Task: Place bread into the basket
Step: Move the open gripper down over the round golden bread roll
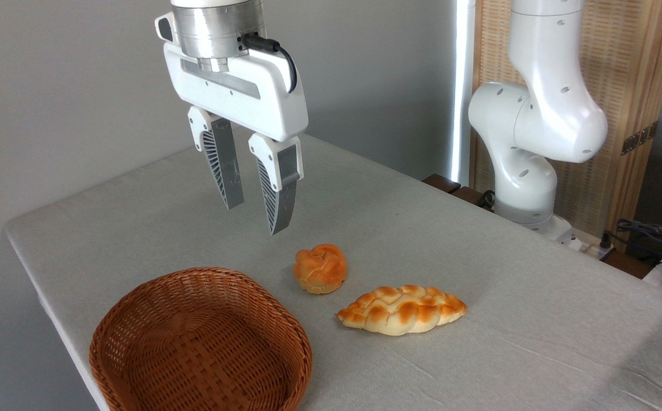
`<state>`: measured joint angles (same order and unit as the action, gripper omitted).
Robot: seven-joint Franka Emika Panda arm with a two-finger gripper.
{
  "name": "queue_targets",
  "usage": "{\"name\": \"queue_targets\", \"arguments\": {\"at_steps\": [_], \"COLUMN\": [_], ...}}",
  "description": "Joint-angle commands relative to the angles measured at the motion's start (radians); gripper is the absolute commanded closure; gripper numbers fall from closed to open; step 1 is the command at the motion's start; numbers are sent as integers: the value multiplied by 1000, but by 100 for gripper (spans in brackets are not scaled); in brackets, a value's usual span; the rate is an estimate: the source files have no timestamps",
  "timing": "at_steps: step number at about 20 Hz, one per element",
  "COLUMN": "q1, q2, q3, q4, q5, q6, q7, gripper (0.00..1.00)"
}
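We see the pincer (255, 216) hanging released and empty above the worktop (513, 319); the bread (320, 268) sits below and slightly right of its tips, the basket (136, 319) lower left.

The basket (200, 342) is sitting on the table (536, 319) at the front left, near the edge. The bread (320, 268) is lying on the table just to the right of the basket and a little behind it. The long loaf (402, 309) is lying to the right of the bread, a bit nearer the front. The gripper (256, 214) is hanging in the air above the table, behind the basket and up to the left of the bread.
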<state>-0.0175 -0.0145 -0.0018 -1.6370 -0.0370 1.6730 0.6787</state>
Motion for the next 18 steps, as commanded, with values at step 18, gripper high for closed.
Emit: {"name": "queue_targets", "arguments": {"at_steps": [18], "q1": [-16], "q2": [-87], "q3": [-9], "q4": [-170], "q5": [2], "q6": [2], "q7": [4], "gripper": [0]}}
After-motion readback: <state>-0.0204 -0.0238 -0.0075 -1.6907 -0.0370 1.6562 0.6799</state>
